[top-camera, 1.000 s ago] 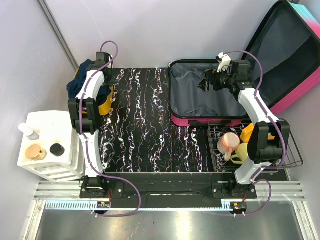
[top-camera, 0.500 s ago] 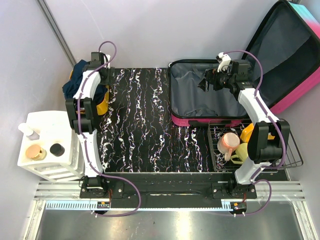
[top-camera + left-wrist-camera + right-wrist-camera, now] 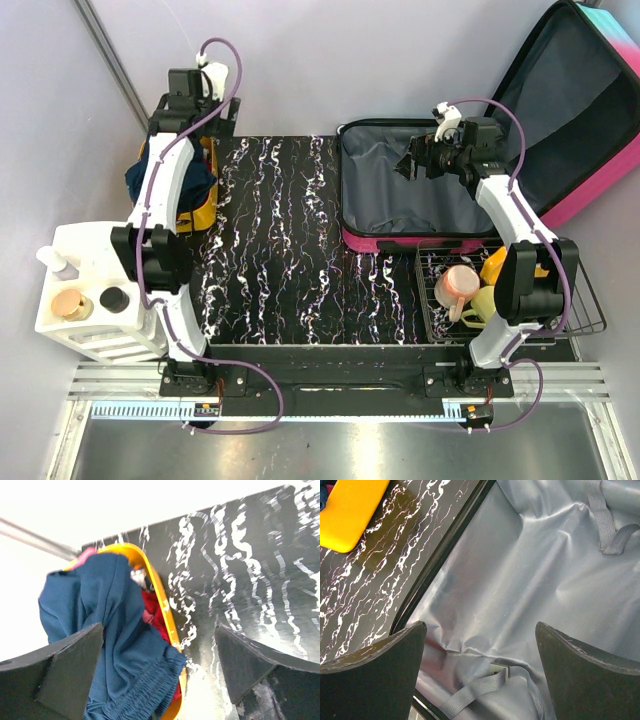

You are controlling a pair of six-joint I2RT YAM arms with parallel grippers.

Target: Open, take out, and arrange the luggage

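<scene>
The teal-and-pink hard-shell luggage (image 3: pixel 380 200) lies open at the overhead frame's upper right, with the right gripper (image 3: pixel 480 672) wide and empty above its grey lining. At upper left, the left gripper (image 3: pixel 159 655), equally wide and empty, hovers over a blue garment (image 3: pixel 115 620) draped off the orange plastic bin (image 3: pixel 160 595). The overhanging cloth could slip onto the tabletop (image 3: pixel 250 570).

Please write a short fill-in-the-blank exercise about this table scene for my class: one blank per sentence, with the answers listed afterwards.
1. The suitcase lies ___ on the table, its lid tipped back.
2. The garment draped over the orange bin is ___ in colour.
3. The right gripper hangs above the suitcase's ___ lining.

Missing words: open; blue; grey.
</scene>
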